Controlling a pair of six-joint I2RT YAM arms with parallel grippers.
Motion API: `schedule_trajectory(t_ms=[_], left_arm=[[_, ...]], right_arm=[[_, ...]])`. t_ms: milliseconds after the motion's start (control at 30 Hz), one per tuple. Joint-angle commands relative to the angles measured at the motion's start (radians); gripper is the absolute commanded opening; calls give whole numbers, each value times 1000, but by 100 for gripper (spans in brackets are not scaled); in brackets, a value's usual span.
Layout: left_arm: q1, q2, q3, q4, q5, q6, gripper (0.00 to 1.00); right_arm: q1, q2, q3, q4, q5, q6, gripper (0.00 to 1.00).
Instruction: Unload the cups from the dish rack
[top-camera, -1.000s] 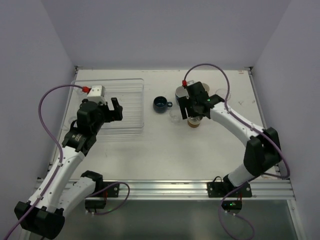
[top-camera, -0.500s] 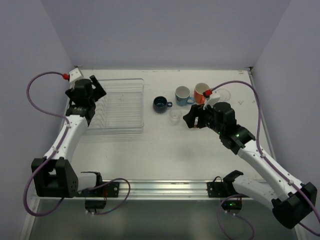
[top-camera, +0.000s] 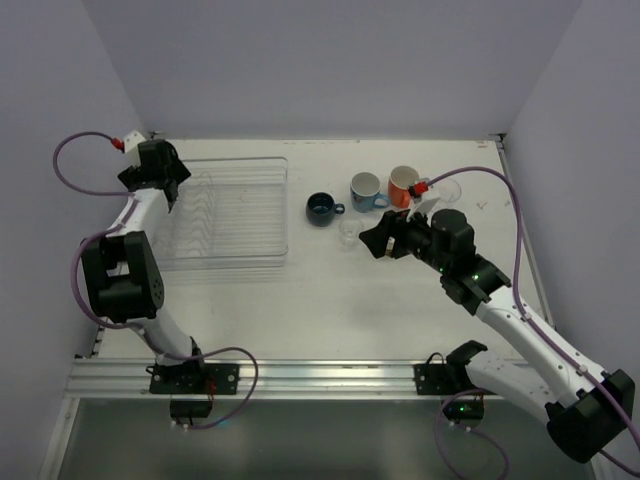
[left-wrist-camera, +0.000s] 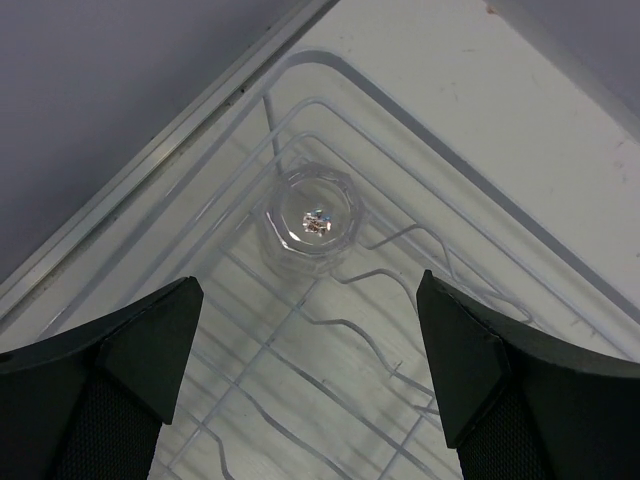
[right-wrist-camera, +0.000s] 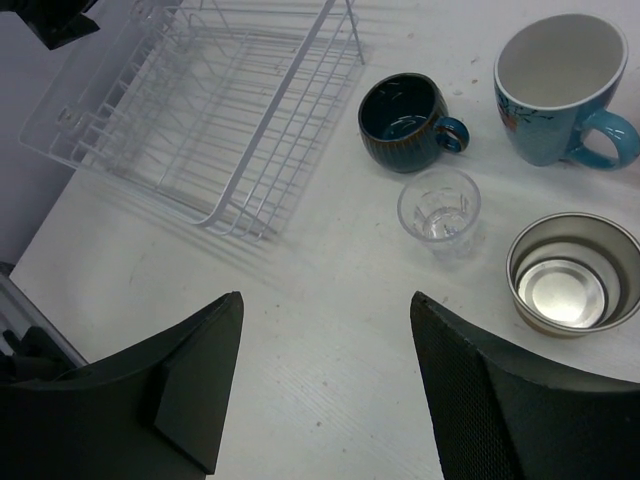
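The clear ridged dish rack lies at the table's left. One small clear cup sits upside down in its far-left corner. My left gripper hangs over that corner, open, its fingers wide on either side, just short of the cup. To the right of the rack stand a dark-blue mug, a light-blue mug, an orange mug and a clear cup. A tan cup with a metal inside shows in the right wrist view. My right gripper hovers open and empty by the clear cup.
Another clear cup stands near the far right edge. Grey walls close the table on the left, back and right. The left arm's elbow stands beside the rack's near-left corner.
My left arm has swung from the rack's middle out to its far-left corner. My right arm has pulled back toward the near side, away from the mugs, uncovering the light-blue and orange ones.
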Motion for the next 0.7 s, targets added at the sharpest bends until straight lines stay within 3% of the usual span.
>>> schedule_trajectory(t_ms=[0,267,667], left_arm=[[16,41,61,58,-8,4,96],[36,130,113,75,7,21,95],[55,200,121,141,35,26,81]], right_arm=[[4,-13,-7,54,-25,13,70],[6,1,-7,57,-26,11,70],[6,-4,-7,55,-29,8,70]])
